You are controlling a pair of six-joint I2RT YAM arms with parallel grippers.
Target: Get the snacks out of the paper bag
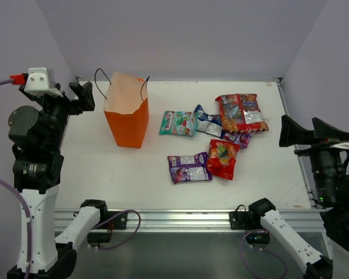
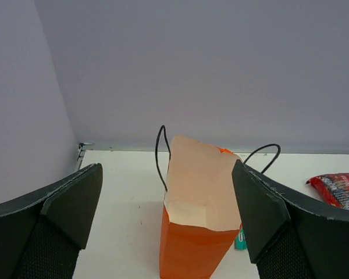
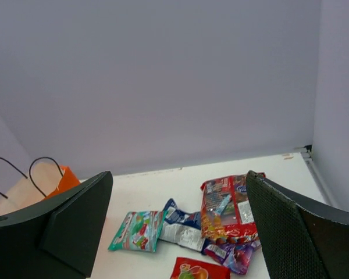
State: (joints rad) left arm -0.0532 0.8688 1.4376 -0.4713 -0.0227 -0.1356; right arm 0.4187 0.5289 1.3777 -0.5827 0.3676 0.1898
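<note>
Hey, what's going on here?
Two robot arms are on either side of an orange paper bag. It stands upright at the back left, and six snack packets lie on the table to its right. Both tools are open and empty: the left tool near the bag, the right tool by the table's right edge.

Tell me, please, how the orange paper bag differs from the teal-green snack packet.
The paper bag stands upright; the teal-green packet lies flat. The bag is plain orange and larger; the packet is printed. The bag has dark loop handles; the packet has none. Both rest on the white table.
</note>
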